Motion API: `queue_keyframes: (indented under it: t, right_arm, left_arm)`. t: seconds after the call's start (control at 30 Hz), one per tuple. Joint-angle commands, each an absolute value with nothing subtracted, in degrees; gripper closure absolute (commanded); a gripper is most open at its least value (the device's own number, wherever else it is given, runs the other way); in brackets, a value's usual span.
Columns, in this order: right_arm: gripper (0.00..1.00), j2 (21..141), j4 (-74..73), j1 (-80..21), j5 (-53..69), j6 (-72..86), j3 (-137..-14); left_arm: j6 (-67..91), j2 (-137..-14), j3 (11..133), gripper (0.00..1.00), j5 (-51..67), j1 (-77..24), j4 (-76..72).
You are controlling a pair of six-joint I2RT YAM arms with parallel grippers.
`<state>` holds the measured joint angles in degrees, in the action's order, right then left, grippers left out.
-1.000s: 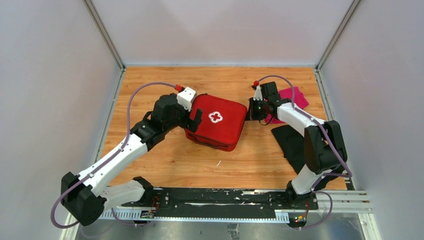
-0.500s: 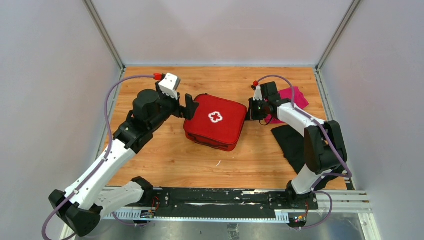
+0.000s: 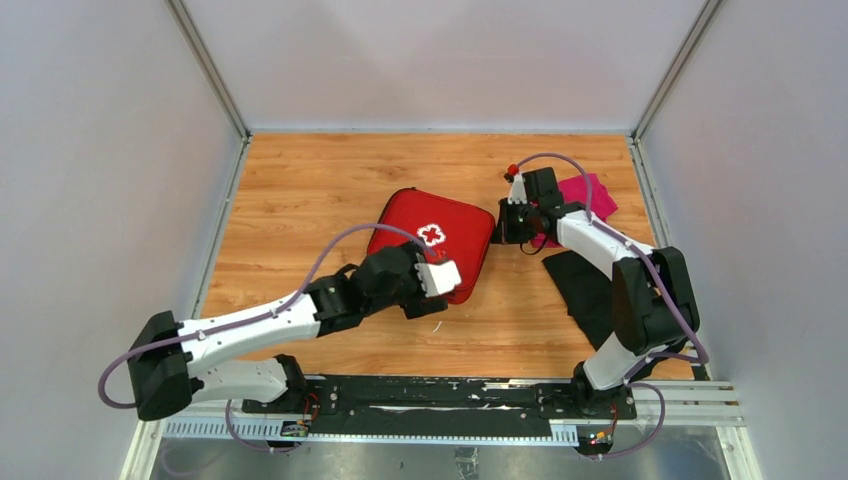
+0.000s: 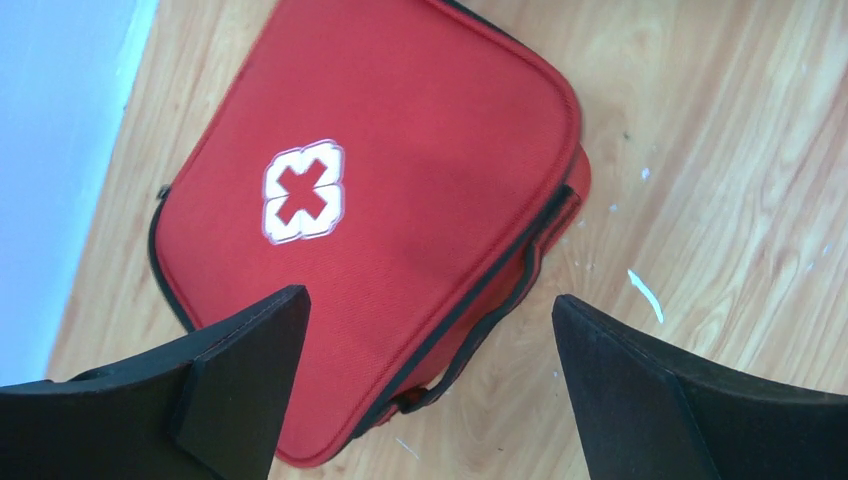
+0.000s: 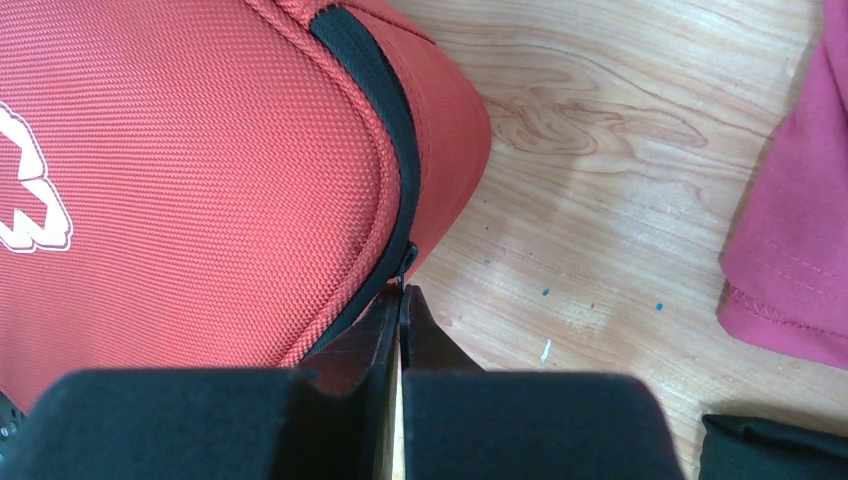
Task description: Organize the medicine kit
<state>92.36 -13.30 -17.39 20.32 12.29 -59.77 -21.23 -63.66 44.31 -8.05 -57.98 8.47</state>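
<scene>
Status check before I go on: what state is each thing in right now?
Kit: closed, lying flat, cross up.
Zip pull: at the kit's corner, pinched.
Left gripper: open, above the kit.
Right gripper: shut on the zip pull.
Magenta cloth: rumpled, just beyond the right gripper.
Black cloth: lying loose, partly hidden.

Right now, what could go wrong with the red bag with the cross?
1. The right gripper seems to pinch only the tiny zip pull at a corner of the medicine kit; a tug could make it slip out.
2. The left gripper hangs open above the kit, not holding it, so the kit might slide across the table instead of unzipping.
</scene>
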Motion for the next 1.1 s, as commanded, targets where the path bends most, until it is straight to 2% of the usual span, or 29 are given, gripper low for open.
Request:
queue_keyframes:
  t: [0.0, 0.1, 0.27, 0.5, 0.67, 0.8, 1.07]
  right_arm:
    - [1.00, 90.8, -15.8, -18.3, 20.1, 11.0, -58.1]
    - [1.00, 90.5, -15.7, -18.3, 20.6, 10.9, -57.7]
    - [1.00, 89.6, -15.8, -18.3, 20.8, 10.2, -56.8]
    - [1.00, 87.2, -19.1, -18.3, 19.4, 8.9, -56.2]
    - [1.00, 84.0, -23.2, -18.3, 18.0, 6.9, -54.8]
    - [1.00, 81.5, -24.6, -18.4, 21.5, 6.0, -52.4]
    - [1.00, 76.1, -25.4, -20.3, 32.5, 5.9, -47.5]
  left_arm:
    - [-35.9, -67.6, 42.1, 0.03, -13.3, -62.1, 1.0]
    - [-36.9, -71.2, 42.0, 0.07, -15.2, -62.5, -1.6]
    - [-36.4, -76.2, 43.5, 0.21, -15.8, -62.5, -2.1]
    - [-32.4, -82.4, 46.3, 0.25, -19.8, -62.4, -0.7]
    - [-28.4, -86.2, 49.6, 0.34, -22.7, -62.4, 4.5]
    - [-26.2, -87.0, 49.5, 0.40, -22.4, -62.4, 4.0]
    - [-24.2, -87.5, 49.9, 0.40, -22.6, -62.5, 2.5]
